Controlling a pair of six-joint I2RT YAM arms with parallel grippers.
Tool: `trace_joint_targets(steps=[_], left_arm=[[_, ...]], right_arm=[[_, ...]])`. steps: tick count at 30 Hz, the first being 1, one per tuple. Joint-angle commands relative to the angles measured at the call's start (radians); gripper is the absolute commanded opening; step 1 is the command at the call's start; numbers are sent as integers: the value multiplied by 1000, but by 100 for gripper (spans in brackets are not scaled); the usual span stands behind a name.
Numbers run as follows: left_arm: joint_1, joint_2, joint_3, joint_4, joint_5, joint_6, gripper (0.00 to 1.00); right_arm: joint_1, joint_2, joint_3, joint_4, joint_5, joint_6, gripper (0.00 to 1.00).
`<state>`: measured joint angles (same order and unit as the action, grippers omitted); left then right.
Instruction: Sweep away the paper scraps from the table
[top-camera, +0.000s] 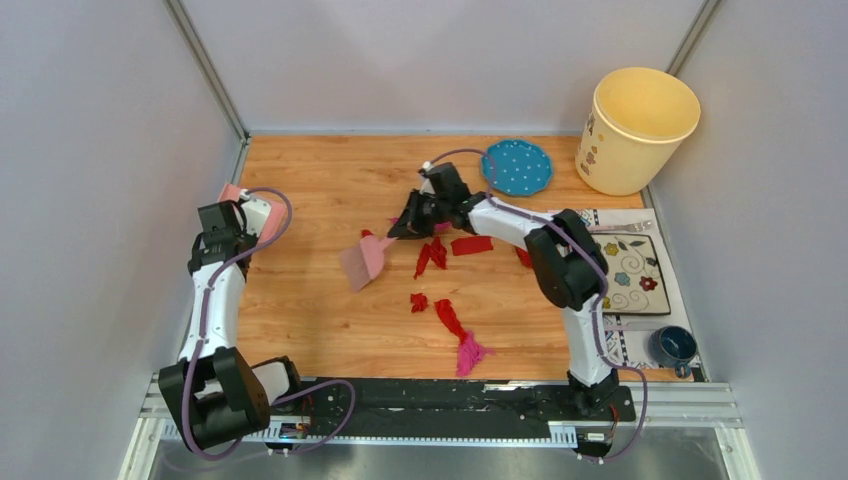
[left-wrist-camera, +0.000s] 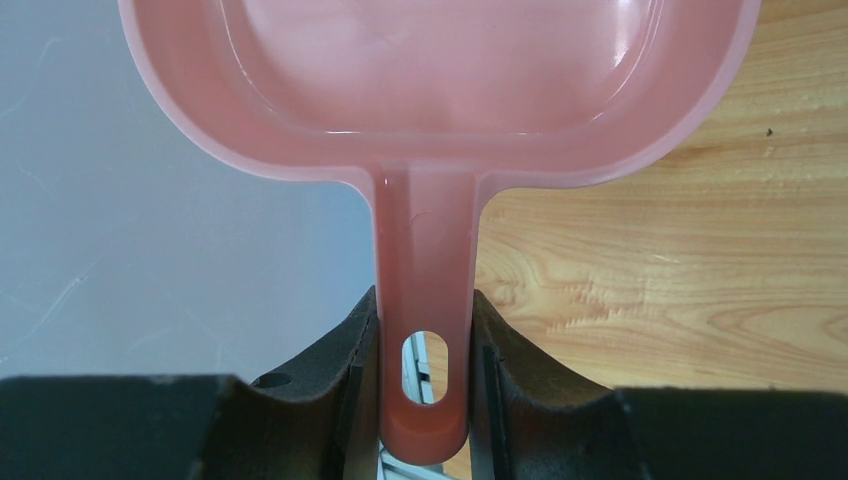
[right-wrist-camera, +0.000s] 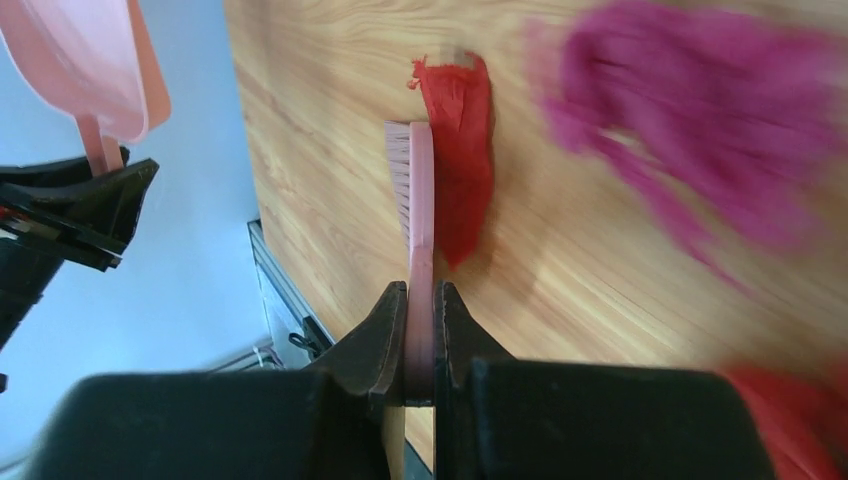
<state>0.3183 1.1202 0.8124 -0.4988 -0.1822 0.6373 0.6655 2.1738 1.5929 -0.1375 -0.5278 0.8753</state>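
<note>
While the dustpan (left-wrist-camera: 440, 90) sits far left, sweeping risks scattering the paper scraps (top-camera: 452, 318).
At the middle of the worktop (top-camera: 320, 180), the right fingers (right-wrist-camera: 375, 340) clench the brush (right-wrist-camera: 421, 200) among scraps; the left fingers (left-wrist-camera: 350, 370) clamp the dustpan handle well apart, so strokes may flick paper wide.

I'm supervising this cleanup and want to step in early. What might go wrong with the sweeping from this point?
1. The dustpan, held by the left pincer, sits at the table's left edge, far from the paper scraps; strokes may just scatter them.
2. The right pincer clamps the brush by its thin handle; pressing down might twist it.
3. The magenta wad lies near the front rail and could be pushed off.
</note>
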Motion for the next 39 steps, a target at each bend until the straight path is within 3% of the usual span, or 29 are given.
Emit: trace_joint_targets(steps=[1, 5, 9, 11, 12, 14, 15, 17, 19, 24, 29, 32, 36, 39], left_arm=[[-43, 15, 13, -35, 49, -7, 0], [-137, 29, 11, -72, 87, -4, 0], [-159, 59, 76, -113, 223, -56, 0], [-160, 66, 91, -125, 250, -70, 0], [-160, 66, 97, -130, 271, -71, 0], [-160, 61, 102, -148, 302, -70, 0], [-160, 59, 109, -156, 332, -70, 0], [-160, 59, 114, -187, 361, -65, 0], [-160, 58, 119, -202, 392, -50, 0], [-160, 92, 154, -241, 421, -25, 0], [-162, 93, 163, -228, 443, -48, 0], [-162, 89, 154, -230, 437, -67, 0], [-163, 75, 133, -260, 447, -45, 0], [-166, 55, 114, -290, 461, -10, 0]], right_arm=[[-107, -251, -235, 35, 84, -53, 0], [-130, -400, -295, -13, 62, -165, 0], [-122, -564, -208, -141, -183, -450, 0], [-121, -675, -144, -229, -295, -676, 0], [-118, -707, -127, -355, -390, -755, 0], [-109, -791, -94, -544, -489, -1077, 0], [-80, -816, -62, -773, -501, -1189, 0], [-46, -894, -70, -920, -439, -1367, 0], [8, -957, -160, -982, -316, -1371, 0], [109, -1152, -326, -1041, -224, -1279, 0], [167, -1148, -447, -1093, -126, -1256, 0], [177, -1096, -493, -1038, -63, -1351, 0], [175, -1065, -537, -817, 121, -1440, 0], [174, -1011, -530, -725, 118, -1536, 0]])
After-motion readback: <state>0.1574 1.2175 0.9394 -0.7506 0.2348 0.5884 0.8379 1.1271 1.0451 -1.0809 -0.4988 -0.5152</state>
